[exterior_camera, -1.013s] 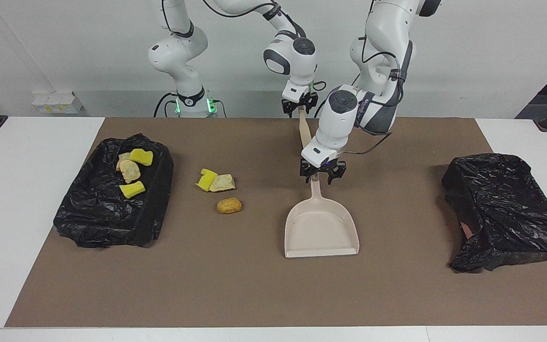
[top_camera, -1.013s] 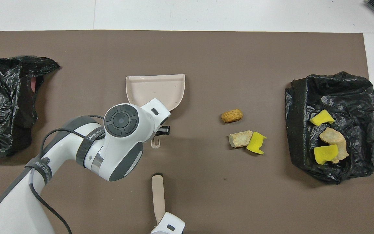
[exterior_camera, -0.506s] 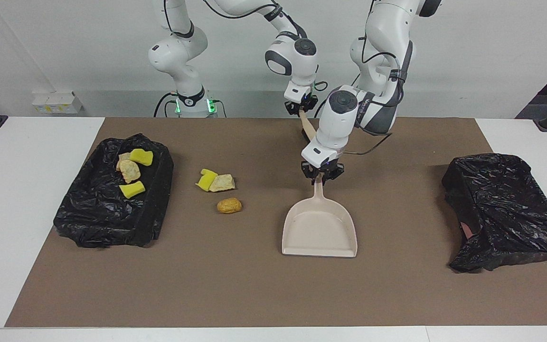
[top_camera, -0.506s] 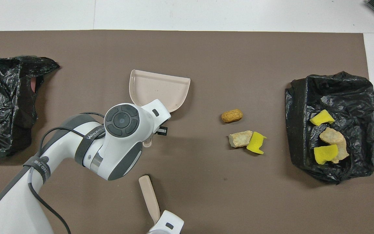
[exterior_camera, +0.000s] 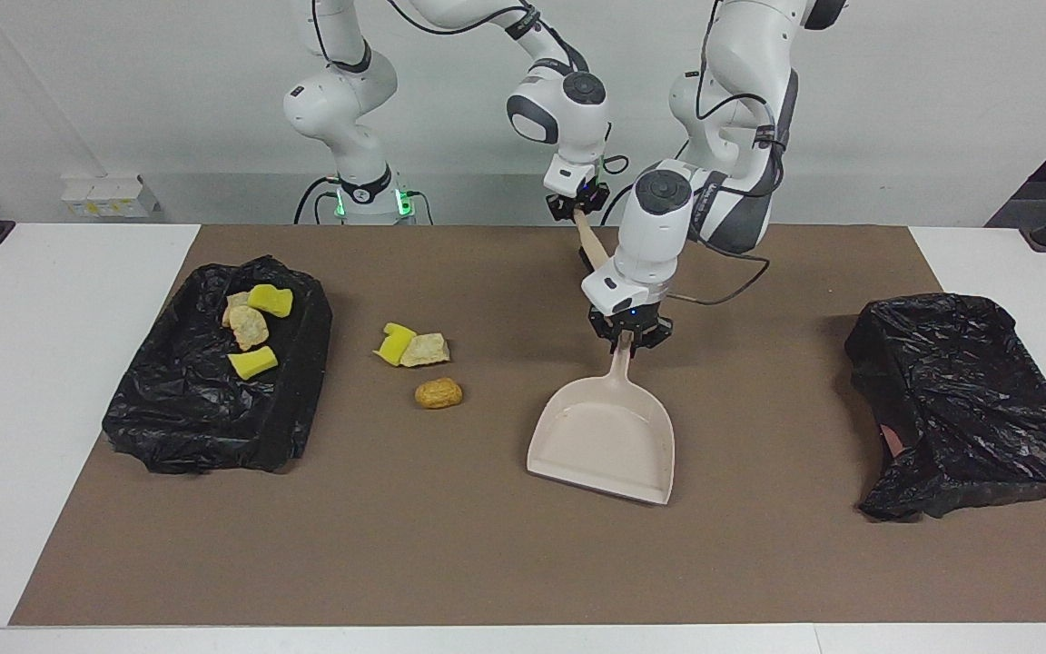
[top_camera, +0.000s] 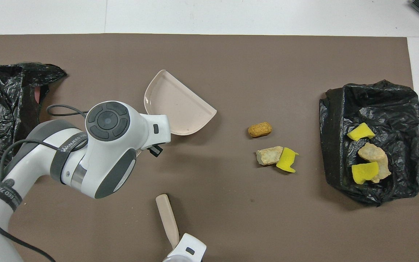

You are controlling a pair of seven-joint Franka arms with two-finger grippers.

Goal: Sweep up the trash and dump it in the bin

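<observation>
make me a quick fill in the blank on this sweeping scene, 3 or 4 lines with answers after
1. The left gripper is shut on the handle of the ____.
2. The number of trash lumps lying loose on the brown mat is ____.
3. The right gripper holds the ____ by its handle.
4. The bin that already has trash in it is lined with a plastic bag whose colour is ____.

Missing words: dustpan; three; brush; black

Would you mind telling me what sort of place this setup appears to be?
Most likely a robotics lab: two white arms mounted at a white table with a brown mat, staged trash lumps, and bag-lined bins set up for a sweeping trial.
</observation>
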